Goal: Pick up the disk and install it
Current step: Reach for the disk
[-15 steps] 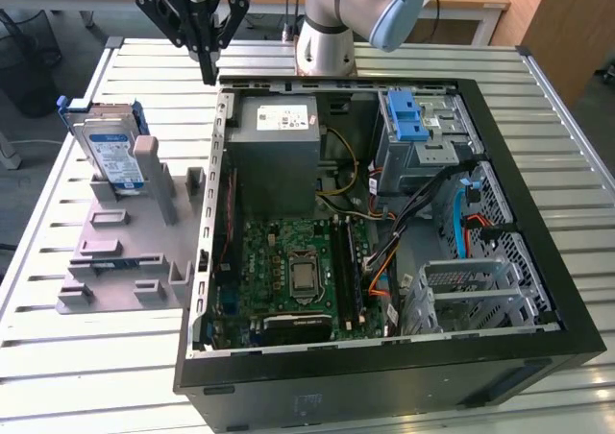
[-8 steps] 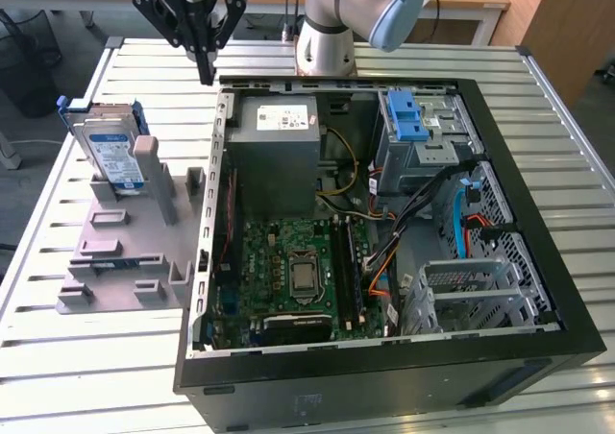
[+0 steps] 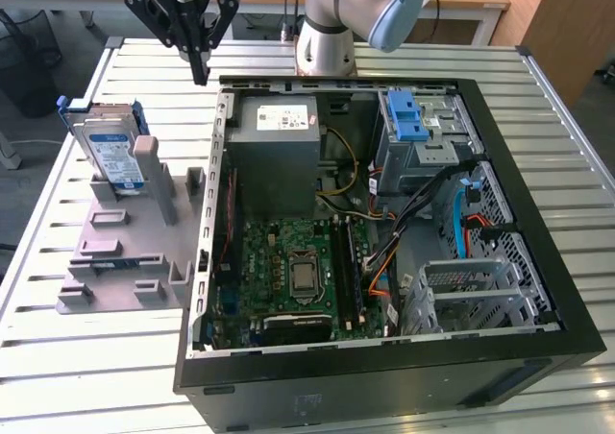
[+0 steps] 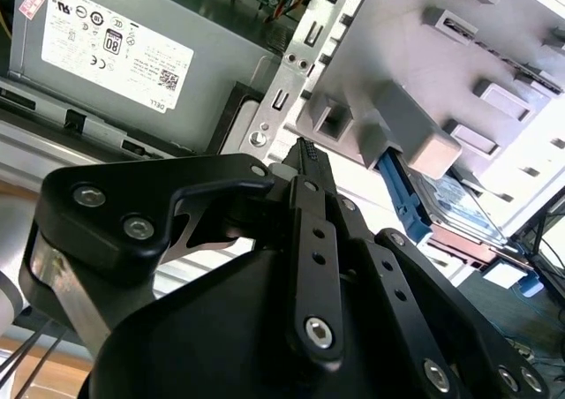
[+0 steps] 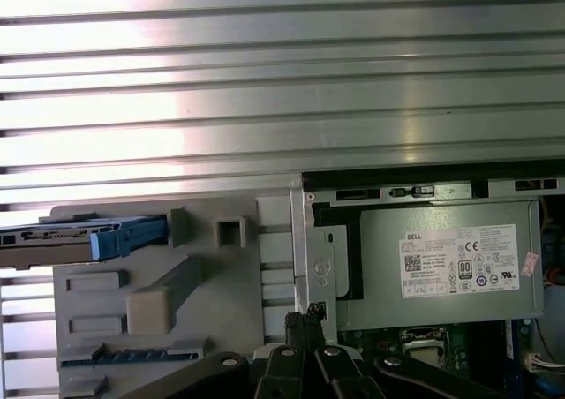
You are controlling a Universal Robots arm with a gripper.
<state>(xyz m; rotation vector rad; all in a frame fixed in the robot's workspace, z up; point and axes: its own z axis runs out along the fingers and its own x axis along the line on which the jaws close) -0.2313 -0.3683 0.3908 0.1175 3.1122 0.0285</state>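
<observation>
Both jaws of the gripper [image 3: 199, 73] meet on nothing, apart from the disk [image 3: 113, 154] standing in its grey holder [image 3: 115, 234].

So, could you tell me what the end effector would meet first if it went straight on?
Most likely the metal side wall of the computer case, next to the power supply. Depth is unclear, so the end effector might slip past onto the table.

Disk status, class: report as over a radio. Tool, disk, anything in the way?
Tool shut, empty, hanging by the computer case rim. Disk on edge in grey fixture, untouched. Nothing between tool and disk.
</observation>
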